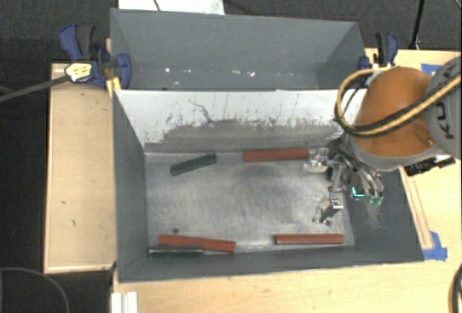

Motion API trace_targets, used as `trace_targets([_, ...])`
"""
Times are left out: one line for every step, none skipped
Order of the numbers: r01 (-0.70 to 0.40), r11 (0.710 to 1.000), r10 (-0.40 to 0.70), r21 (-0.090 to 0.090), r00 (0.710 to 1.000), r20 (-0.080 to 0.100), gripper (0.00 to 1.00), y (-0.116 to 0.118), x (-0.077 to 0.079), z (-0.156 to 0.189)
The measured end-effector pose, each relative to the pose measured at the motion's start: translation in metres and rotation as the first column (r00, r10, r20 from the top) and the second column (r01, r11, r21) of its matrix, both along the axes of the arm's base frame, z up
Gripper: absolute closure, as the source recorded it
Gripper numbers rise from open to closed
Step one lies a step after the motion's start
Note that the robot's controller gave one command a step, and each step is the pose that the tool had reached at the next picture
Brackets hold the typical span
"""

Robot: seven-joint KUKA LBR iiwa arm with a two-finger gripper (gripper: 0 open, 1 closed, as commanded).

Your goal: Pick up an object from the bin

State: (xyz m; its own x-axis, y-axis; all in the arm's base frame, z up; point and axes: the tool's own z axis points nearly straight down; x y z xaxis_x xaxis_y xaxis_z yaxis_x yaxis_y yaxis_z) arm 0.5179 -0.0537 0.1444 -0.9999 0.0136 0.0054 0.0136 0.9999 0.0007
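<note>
My gripper (pixel 328 212) hangs low over the right side of the bin floor, under the arm's orange cover. A red-brown flat stick (pixel 309 239) lies just below it along the front wall, a short way from the fingertips. Another red-brown stick (pixel 275 155) lies at the back wall, up and to the left of the gripper. Nothing shows between the fingers, and how far apart they stand is not clear.
A dark green stick (pixel 193 164) lies at the back left. At the front left a red-brown stick (pixel 196 243) rests beside a dark green one (pixel 175 252). The bin's sloped walls close in on all sides.
</note>
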Motion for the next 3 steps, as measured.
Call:
trace_targets([-0.002,1.000,0.002,-0.001,1.000,0.008,0.00,0.000,0.002,0.004])
trace_targets([-0.060,0.998,0.060,0.000,0.998,0.003,1.00,-0.005,-0.035,-0.068])
trace_targets([-0.060,0.998,0.060,-0.004,0.998,0.033,0.00,-0.004,-0.028,-0.068])
